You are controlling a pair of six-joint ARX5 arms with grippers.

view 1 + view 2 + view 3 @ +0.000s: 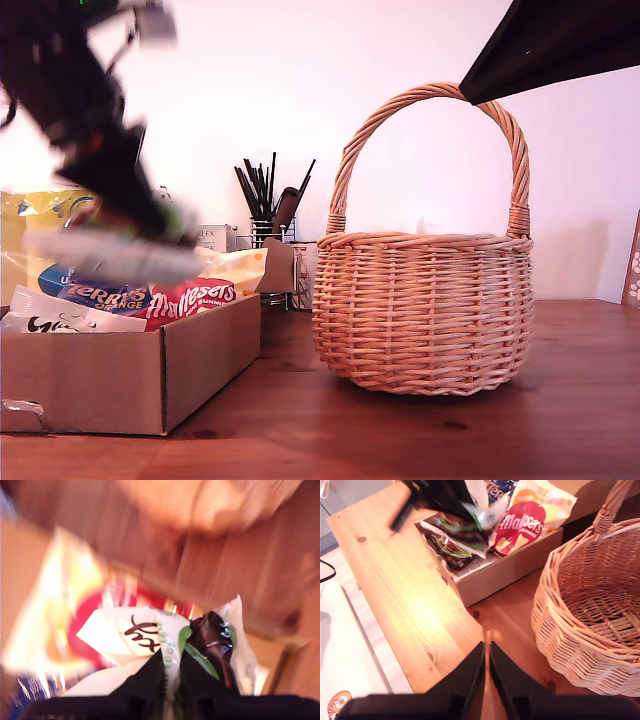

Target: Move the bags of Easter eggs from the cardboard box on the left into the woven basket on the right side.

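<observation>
Lifting a white Galaxy pouch (150, 645), my first pincer (172, 680) has its jaws clamped on the top edge of the bag, and in the exterior view that arm is a motion-blurred shape above the cardboard box (120, 375) with a pale smear under it that I take for the same pouch. I judge the task barely begun: the woven basket (600, 620), seen from my second wrist view, shows only bare wicker on the part of its floor in view, so no bag appears to have landed there. The box sits at the exterior view's left on the wooden worktop (400, 430), the basket just beside it toward that view's right, not touching. Left in the box I can make out the dark blue Terry's Orange bag (105, 296), the red Maltesers bag (195, 296), a cream-yellow pouch (547, 500) and another white one (60, 318) near the front wall. My second pincer (487, 672) hangs over the worktop's front area between box and basket, jaws nearly together and gripping nothing. What remains, as I read it, is carrying this pouch across, releasing it, then repeating for every bag in the box
</observation>
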